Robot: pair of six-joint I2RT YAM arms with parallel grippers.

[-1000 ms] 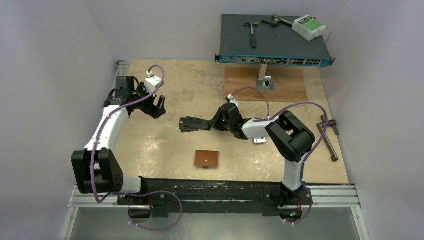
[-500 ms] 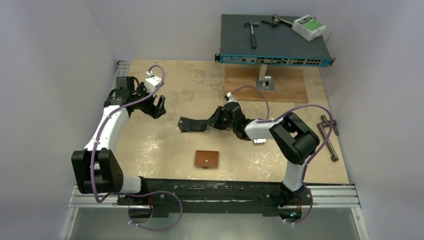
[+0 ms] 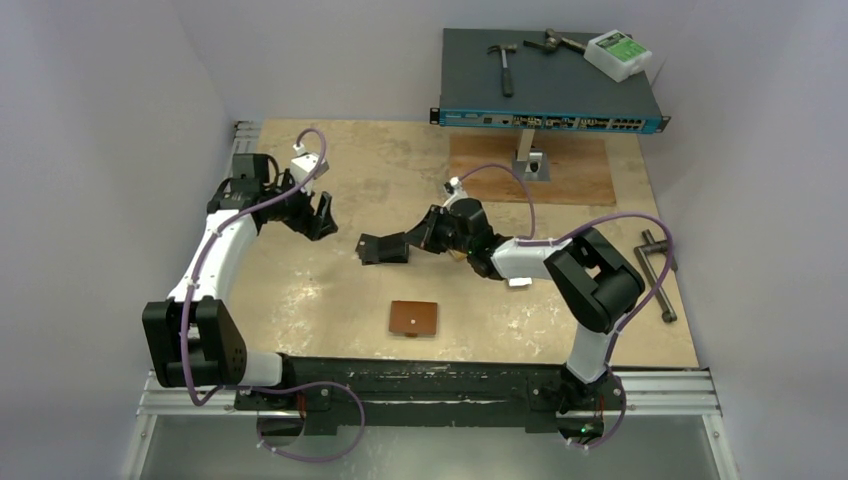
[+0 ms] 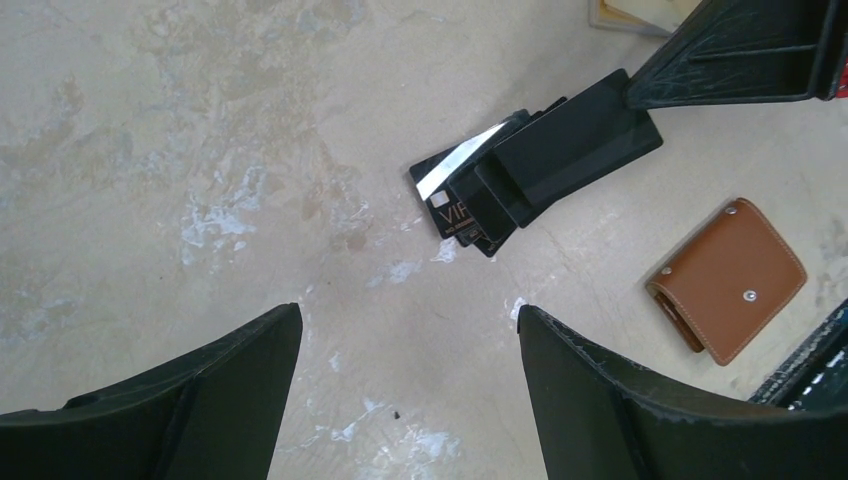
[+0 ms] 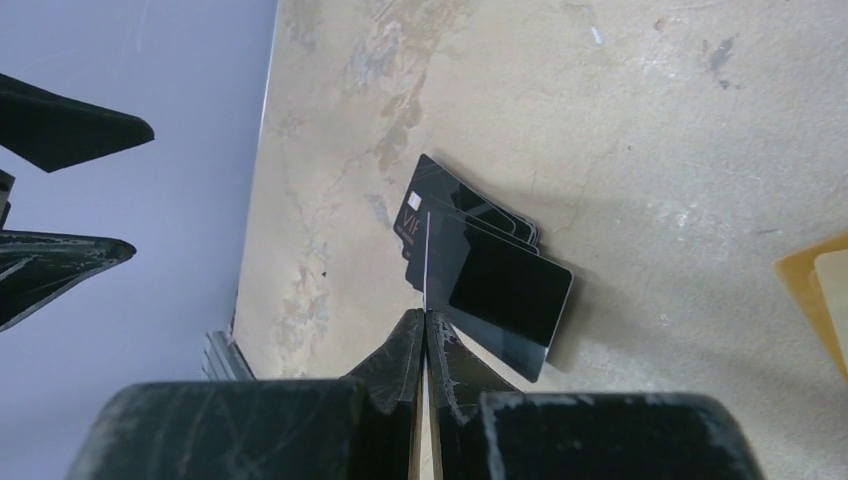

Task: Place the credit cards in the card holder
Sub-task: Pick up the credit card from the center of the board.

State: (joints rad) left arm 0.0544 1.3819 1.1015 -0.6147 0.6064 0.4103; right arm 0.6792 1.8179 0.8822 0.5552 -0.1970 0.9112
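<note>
Mid-table, your right gripper (image 5: 425,325) pinches one black card (image 4: 575,150) by its end over the other credit cards (image 4: 460,205), so it could twist loose. The card holder (image 3: 414,318) lies snapped closed toward the near edge, and the left gripper (image 4: 405,330) hangs wide apart.

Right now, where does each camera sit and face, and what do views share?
Top external: high behind the bases, looking down on the table; left arm and right arm show whole.
Left wrist: on the left arm, facing down; left gripper open at the bottom.
Right wrist: on the right arm, facing obliquely down; right gripper shut on a black card.
Shared: all see the card stack; top and left wrist also see the card holder.
</note>
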